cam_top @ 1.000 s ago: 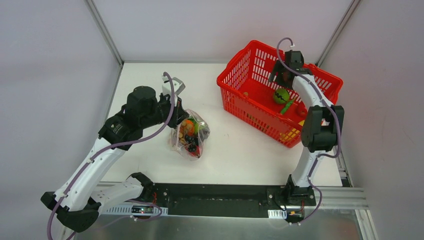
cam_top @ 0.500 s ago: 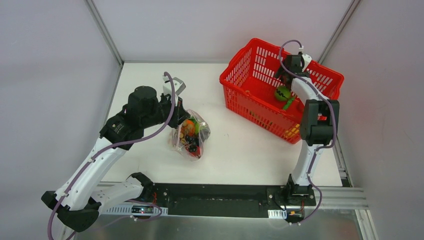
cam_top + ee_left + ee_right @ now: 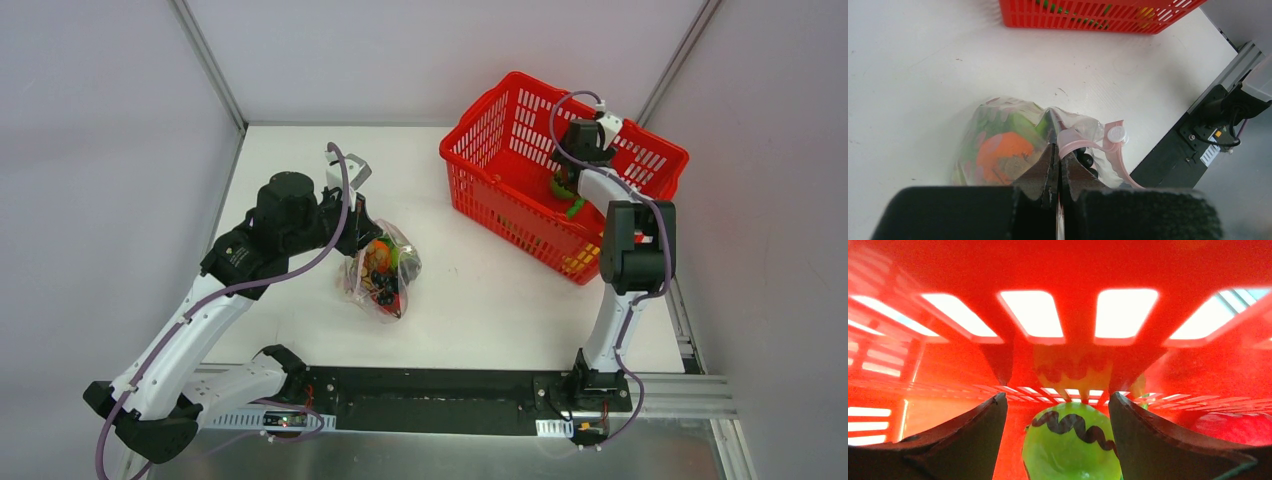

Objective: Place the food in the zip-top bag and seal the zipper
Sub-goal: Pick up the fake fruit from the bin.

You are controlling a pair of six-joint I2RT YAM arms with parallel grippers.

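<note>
Your left gripper [image 3: 1058,172] is pinching, fingers together, the thin red-pink zipper strip [image 3: 1083,146] of the clear crinkly zip-top bag [image 3: 388,282]. The bag is hanging with toy food [image 3: 1003,150] inside near the middle of the white desk [image 3: 480,300], slightly toward its left edge. Your right gripper [image 3: 1055,399] is hovering with fingers apart inside the red plastic mesh basket [image 3: 498,128] at the far right corner, with a green round toy fruit [image 3: 1073,452] sitting between them.
</note>
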